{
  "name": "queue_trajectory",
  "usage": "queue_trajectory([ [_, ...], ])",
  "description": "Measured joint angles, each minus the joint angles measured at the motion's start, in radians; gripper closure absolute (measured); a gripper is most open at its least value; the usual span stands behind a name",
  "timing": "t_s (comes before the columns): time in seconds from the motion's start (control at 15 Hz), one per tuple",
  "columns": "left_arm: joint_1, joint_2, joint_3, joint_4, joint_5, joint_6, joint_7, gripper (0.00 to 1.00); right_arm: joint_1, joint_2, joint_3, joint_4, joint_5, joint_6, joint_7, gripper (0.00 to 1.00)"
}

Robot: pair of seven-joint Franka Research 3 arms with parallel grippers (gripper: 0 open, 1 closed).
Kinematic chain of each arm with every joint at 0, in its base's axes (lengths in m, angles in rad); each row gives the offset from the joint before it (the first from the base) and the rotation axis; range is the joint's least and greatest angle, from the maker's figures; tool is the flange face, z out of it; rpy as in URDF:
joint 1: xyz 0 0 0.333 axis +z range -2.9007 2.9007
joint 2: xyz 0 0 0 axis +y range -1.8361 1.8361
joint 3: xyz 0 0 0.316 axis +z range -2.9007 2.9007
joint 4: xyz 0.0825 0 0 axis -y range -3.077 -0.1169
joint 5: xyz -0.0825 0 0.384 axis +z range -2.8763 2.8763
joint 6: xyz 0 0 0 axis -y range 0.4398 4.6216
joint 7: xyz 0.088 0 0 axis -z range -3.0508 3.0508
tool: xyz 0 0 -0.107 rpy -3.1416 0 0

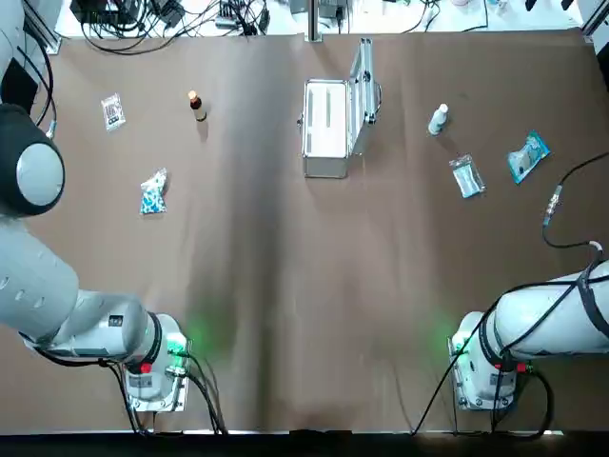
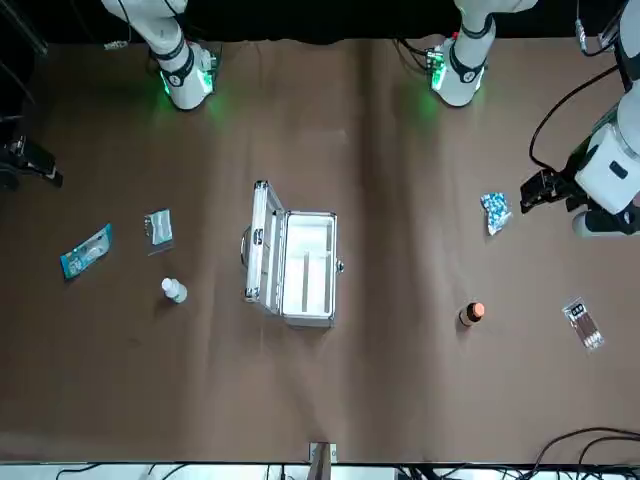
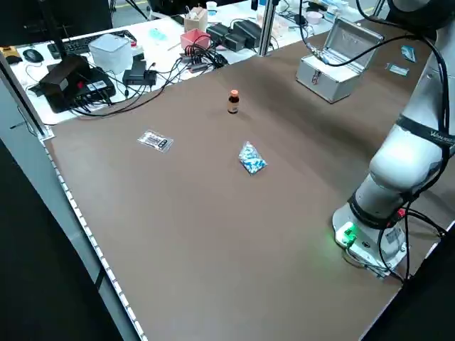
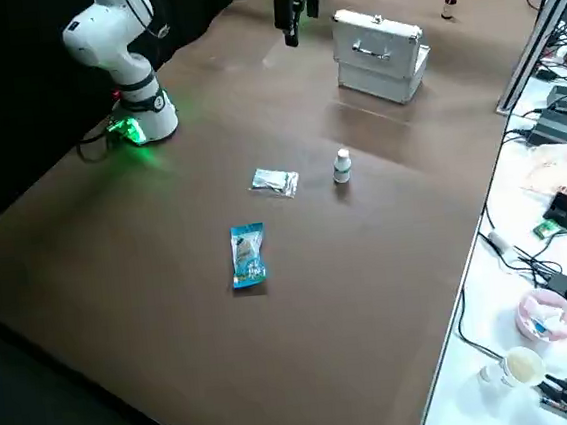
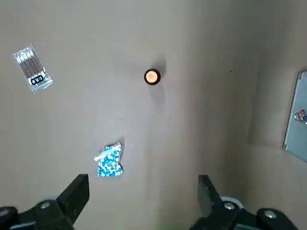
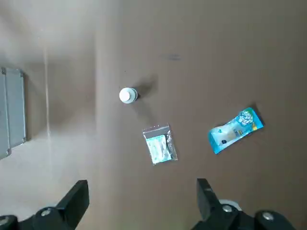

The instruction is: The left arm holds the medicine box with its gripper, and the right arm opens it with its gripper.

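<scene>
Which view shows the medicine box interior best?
Front view: the medicine box stands open there, its white interior fully visible. The top view shows the interior too. The side views give only oblique looks, and the wrist views catch just an edge.

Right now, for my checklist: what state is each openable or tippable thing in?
Silver metal medicine case: open, lid upright, unheld.
Small brown bottle with orange cap: upright, capped.
Small white plastic bottle: upright, capped.
Left claw: open, empty, raised at left side.
Right claw: open, empty, raised at right side.
</scene>
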Motion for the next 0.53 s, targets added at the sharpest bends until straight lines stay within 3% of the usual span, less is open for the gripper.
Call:
queue_trajectory([
  [0.53, 0.0, 0.0, 0.001, 0.0, 0.001, 0.0, 0.0, 0.0, -0.001, 0.0, 0.003, -0.001, 0.0, -0.006, 0.0, 0.01],
])
